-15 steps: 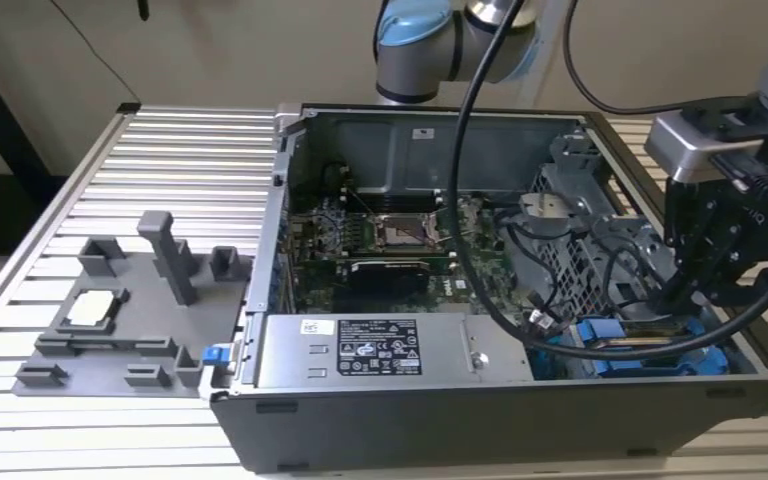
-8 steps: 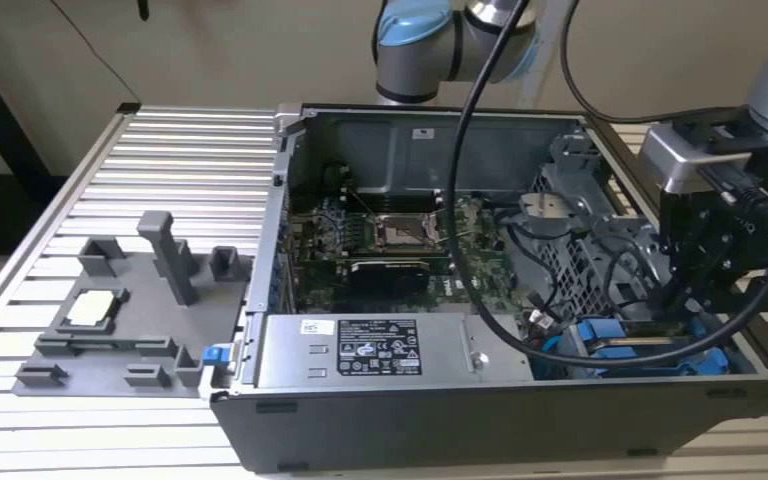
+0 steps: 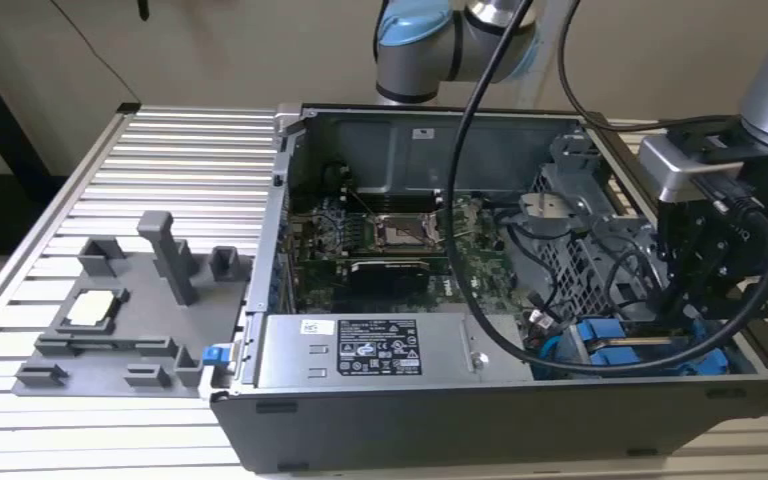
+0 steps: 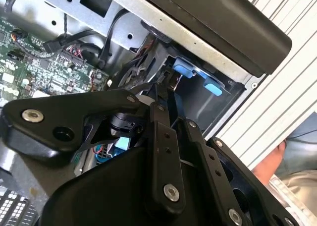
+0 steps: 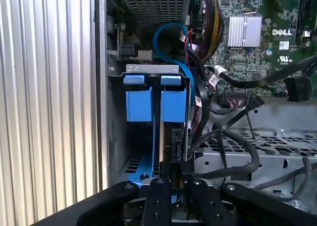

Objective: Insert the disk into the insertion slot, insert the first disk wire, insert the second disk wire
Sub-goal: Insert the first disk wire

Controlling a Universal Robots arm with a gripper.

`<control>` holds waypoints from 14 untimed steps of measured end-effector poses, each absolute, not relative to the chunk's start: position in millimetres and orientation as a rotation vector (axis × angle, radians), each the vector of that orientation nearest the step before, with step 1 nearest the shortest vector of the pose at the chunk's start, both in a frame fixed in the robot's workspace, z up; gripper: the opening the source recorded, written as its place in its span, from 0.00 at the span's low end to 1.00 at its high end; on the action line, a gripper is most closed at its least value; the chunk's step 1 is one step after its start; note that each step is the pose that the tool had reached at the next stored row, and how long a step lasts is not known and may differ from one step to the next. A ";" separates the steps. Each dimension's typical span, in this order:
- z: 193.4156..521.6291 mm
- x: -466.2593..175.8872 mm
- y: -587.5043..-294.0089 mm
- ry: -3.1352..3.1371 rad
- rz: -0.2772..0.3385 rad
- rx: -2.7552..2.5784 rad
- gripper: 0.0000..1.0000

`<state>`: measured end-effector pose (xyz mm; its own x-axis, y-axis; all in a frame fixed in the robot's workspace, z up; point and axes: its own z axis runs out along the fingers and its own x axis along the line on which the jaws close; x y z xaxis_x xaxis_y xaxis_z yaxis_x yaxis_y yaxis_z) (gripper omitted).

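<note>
Disk (image 5: 172, 137), in its blue carrier (image 5: 173, 104), stands on edge in the slot (image 5: 148, 69). Gripper (image 5: 177, 165) sits at its exposed edge, jaws narrow; what they clamp cannot be told. Probably rigid, dense, shock-sensitive: best held by the carrier's sides.

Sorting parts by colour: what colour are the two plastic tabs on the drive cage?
Bright blue; the tabs show best in the first wrist view.

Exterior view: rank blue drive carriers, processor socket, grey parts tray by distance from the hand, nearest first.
1. blue drive carriers, right below the hand.
2. processor socket, mid-board.
3. grey parts tray, outside the case, exterior view's left.
</note>
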<state>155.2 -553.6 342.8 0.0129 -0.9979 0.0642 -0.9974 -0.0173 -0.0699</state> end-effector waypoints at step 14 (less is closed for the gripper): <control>337.7 155.2 -550.7 2.210 -0.158 -2.211 0.19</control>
<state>155.2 -550.7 337.7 -0.0020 -0.9980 0.0630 -0.9968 -0.0030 -0.0794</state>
